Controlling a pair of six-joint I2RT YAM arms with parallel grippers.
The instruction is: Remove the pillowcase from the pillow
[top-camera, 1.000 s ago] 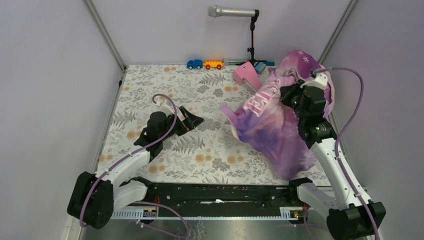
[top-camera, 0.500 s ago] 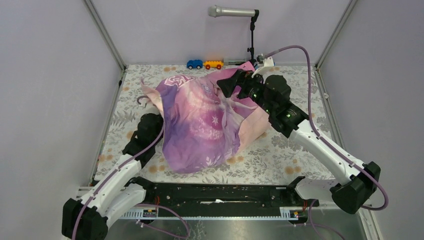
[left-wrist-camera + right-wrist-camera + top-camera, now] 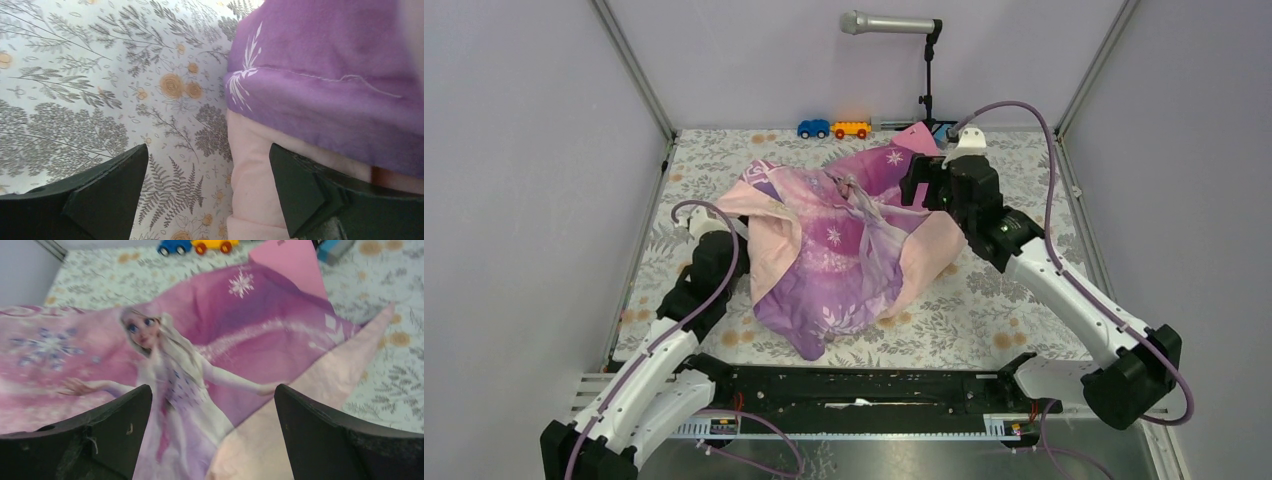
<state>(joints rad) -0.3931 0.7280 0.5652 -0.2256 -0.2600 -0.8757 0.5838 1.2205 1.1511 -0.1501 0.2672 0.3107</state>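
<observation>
The pillowcase (image 3: 844,250), purple with a blonde princess print and a pale pink inside, lies crumpled and spread over the middle of the table. No pillow shows in any view. My right gripper (image 3: 912,190) hangs over the pillowcase's far right part. In the right wrist view this gripper (image 3: 212,390) is open above the princess print (image 3: 165,355), holding nothing. My left gripper (image 3: 207,150) is open well above the table at the cloth's left edge. A pink fold of the pillowcase (image 3: 255,170) lies beside its right finger (image 3: 300,190). The cloth partly covers that gripper in the top view.
A stiff pink wedge (image 3: 916,134) stands behind the cloth at the back. A blue toy car (image 3: 813,128) and a yellow one (image 3: 851,128) sit along the back edge beside a microphone stand (image 3: 927,75). Walls close in on three sides of the table (image 3: 1024,310).
My right gripper swung the pillowcase from the right side to the middle, opened and let it drop. The cloth now lies flatter, beside the left gripper. The right arm drew back slightly.
</observation>
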